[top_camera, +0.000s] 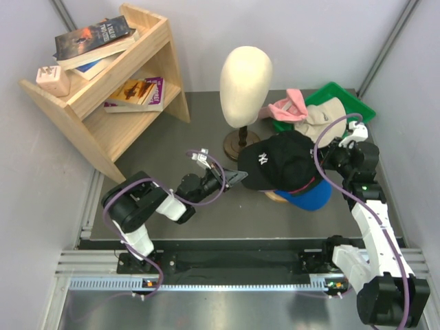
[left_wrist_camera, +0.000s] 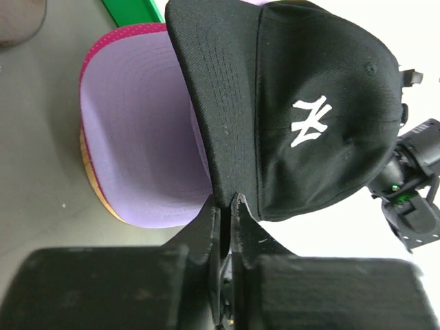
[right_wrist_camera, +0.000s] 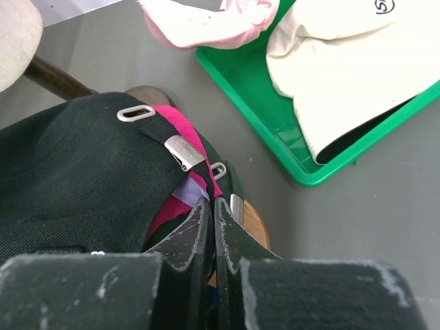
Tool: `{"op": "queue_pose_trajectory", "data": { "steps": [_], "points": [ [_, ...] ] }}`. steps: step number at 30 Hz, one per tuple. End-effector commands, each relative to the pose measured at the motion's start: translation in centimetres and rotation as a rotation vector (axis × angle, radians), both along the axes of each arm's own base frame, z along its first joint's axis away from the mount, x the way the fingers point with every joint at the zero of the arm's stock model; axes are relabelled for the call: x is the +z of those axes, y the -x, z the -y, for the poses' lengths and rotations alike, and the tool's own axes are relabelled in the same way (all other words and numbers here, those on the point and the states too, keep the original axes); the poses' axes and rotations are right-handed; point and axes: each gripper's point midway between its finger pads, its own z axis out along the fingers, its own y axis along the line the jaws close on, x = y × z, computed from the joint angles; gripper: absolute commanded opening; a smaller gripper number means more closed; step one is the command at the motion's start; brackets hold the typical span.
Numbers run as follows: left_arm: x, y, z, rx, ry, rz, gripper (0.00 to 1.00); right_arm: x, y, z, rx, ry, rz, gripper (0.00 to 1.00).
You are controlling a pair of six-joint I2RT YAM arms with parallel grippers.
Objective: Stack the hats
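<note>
A black cap with a white logo (top_camera: 282,159) (left_wrist_camera: 309,103) tops a stack over a blue cap (top_camera: 309,198), on a wooden stand (top_camera: 275,196). Beneath it show a lavender brim (left_wrist_camera: 137,137) and magenta fabric (right_wrist_camera: 165,210). My left gripper (top_camera: 230,180) (left_wrist_camera: 230,201) is shut on the tip of the black cap's brim. At the cap's rear, my right gripper (top_camera: 331,159) (right_wrist_camera: 213,205) is shut, with the black back strap running in between its tips. A light pink cap (top_camera: 289,106) (right_wrist_camera: 199,20) and a cream hat (top_camera: 322,120) (right_wrist_camera: 344,75) lie at the green tray (top_camera: 357,106) (right_wrist_camera: 254,117).
A cream mannequin head (top_camera: 245,75) on a dark round foot stands just behind the stack. A wooden shelf (top_camera: 117,103) with books fills the back left. The table has walls on the left, back and right.
</note>
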Motion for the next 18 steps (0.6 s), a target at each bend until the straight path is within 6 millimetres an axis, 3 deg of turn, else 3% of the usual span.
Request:
{"op": "queue_pose_trajectory", "data": {
  "steps": [1,4,9,14,18],
  "points": [
    [-9.9,-0.1,-1.9,0.032,-0.373,-0.170,0.18,-1.1,-0.1,2.3,-0.091,0.066,-0.019,0.00],
    [-10.8,0.2,-1.7,0.002,-0.413,-0.193,0.28,-0.7,0.1,2.3,-0.090,0.068,-0.007,0.00],
    [-10.6,-0.2,-1.2,-0.004,-0.406,-0.186,0.43,-0.6,0.1,2.3,-0.086,0.070,-0.001,0.00],
    [-10.9,-0.3,-0.7,-0.020,-0.419,-0.187,0.48,-0.7,0.1,2.2,-0.085,0.068,-0.005,0.00],
    [-10.6,-0.5,-1.4,0.007,-0.434,-0.172,0.52,-0.4,0.2,2.3,-0.093,0.069,0.001,0.00]
  ]
}}
